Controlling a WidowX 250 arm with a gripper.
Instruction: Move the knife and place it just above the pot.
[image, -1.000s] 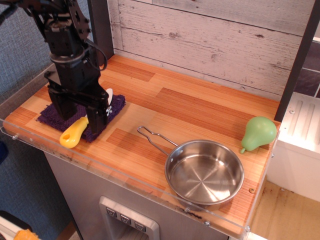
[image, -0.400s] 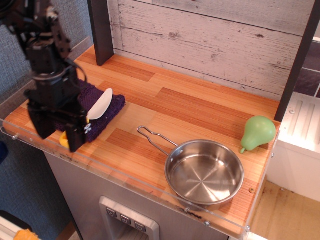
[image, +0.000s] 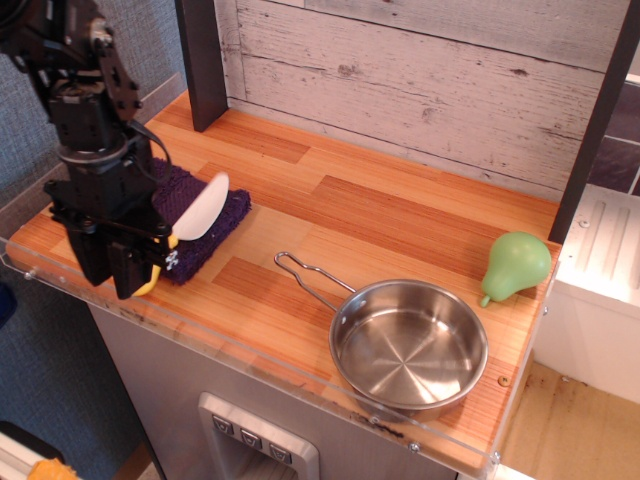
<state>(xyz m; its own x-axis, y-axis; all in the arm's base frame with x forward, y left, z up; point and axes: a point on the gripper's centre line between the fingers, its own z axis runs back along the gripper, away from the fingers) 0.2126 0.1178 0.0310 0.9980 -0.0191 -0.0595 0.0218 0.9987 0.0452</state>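
Beside pot (image: 409, 345), green pear (image: 516, 266), knife (image: 198, 210) on purple cloth (image: 203, 236)

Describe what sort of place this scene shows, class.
Probably a child's play kitchen: a small wooden counter holds a steel pot, a toy knife on a purple cloth, and a plastic pear.

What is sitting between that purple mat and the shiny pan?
Only bare wooden countertop, plus the pot's own wire handle reaching toward the purple mat. The single camera view shows this.
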